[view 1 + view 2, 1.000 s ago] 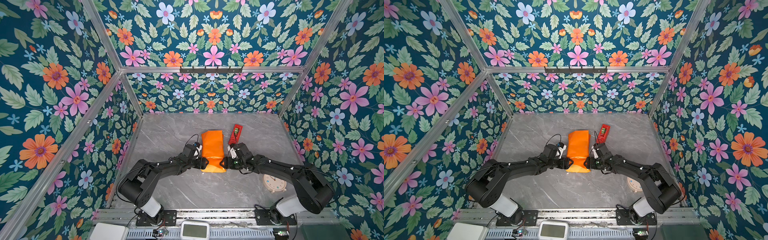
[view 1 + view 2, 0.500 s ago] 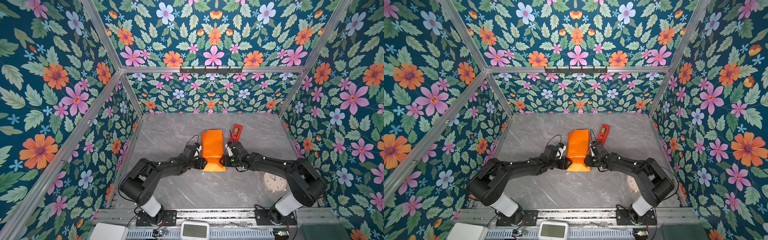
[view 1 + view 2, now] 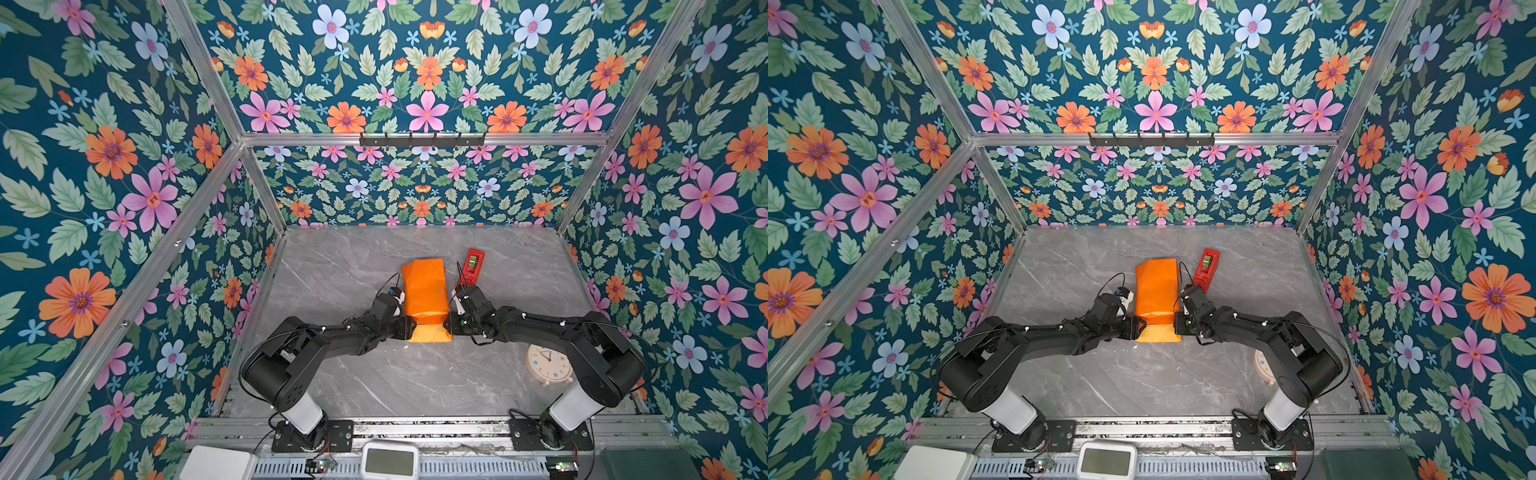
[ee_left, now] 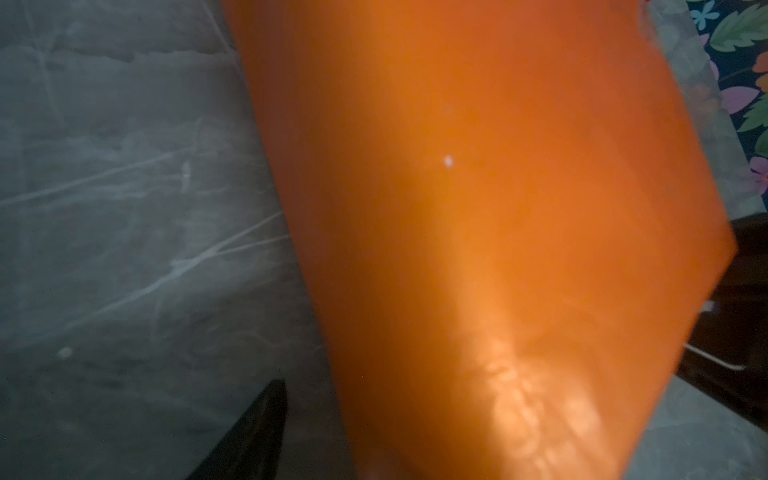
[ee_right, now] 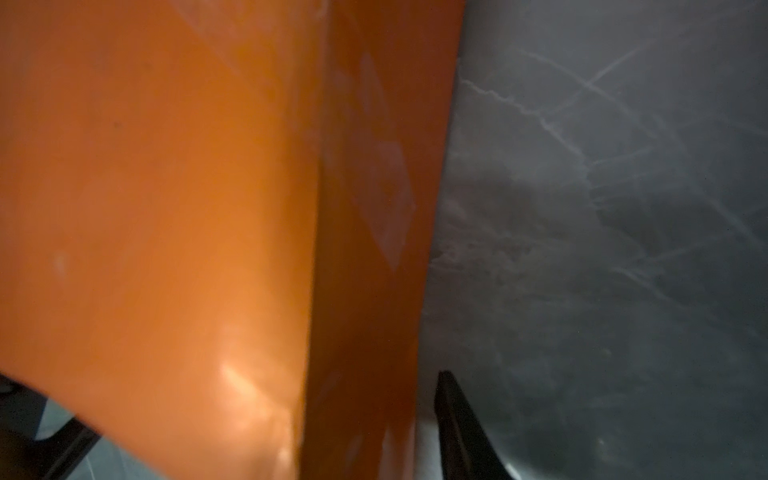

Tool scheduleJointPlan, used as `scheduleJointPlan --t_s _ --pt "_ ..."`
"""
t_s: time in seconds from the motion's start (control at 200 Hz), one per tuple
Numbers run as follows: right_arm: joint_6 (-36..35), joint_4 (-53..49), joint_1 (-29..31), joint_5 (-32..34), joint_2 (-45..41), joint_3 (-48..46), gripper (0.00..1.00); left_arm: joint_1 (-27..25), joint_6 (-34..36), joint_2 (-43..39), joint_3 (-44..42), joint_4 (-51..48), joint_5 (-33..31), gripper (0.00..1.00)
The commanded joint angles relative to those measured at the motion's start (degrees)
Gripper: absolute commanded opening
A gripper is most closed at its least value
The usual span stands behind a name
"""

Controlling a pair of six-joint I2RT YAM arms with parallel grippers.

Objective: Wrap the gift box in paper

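**Q:** How do the arms stand?
**A:** Both lie low over the table, reaching inward. I see the left gripper and the right gripper facing each other across the near end of the paper.
**Q:** Gripping?
**A:** I cannot tell for either. Each wrist view shows only one finger beside the sheet.
**Q:** Orientation?
**A:** Orange face outward, folded long. It lies between the grippers, its long axis running away beyond them.

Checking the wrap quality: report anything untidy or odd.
The paper is untucked at its near end: a paler flap sticks out flat on the table instead of being folded up. Nothing looks torn or spilled.
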Motion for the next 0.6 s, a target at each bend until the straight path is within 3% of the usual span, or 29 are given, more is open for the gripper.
scheduleJointPlan --t_s 0.0,0.225,0.595 --pt "0.1 0.8 0.1 1.4 0.2 0.0 0.28 -0.8 -1.0 0.5 0.4 -1.9 -3.9 0.56" --pt "0.9 1.0 0.0 1.6 0.4 0.1 0.21 -3.0 -1.2 1.9 0.8 -3.0 -7.0 0.39" --pt "3.1 0.5 0.3 2.6 0.9 0.8 0.11 -5.4 -3.4 3.2 1.4 -2.9 -9.9 0.25"
